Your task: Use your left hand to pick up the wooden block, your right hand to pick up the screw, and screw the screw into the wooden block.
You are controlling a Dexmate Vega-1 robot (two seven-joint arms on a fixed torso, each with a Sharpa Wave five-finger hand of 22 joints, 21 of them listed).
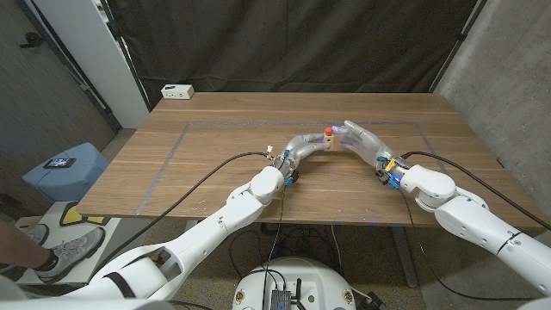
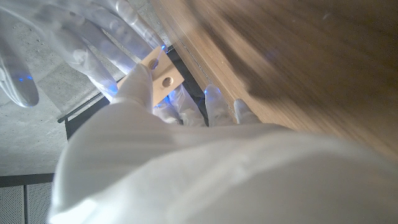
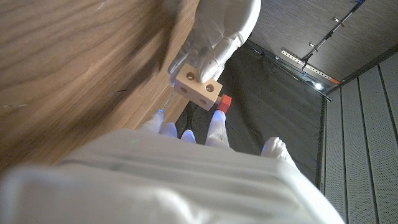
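Head view: wooden table (image 1: 215, 164) before dark curtain (image 1: 284, 43).

bare brown wooden tabletop (image 1: 215, 164) all round, loads of room to pass | small white box (image 1: 177, 90) sits way off at the far left corner | both hands meet mid-table, crowding each other

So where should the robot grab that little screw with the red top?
By its red head, pinched from the right hand's side. The tip points at the wooden block held by the left hand, so the head is the free end.
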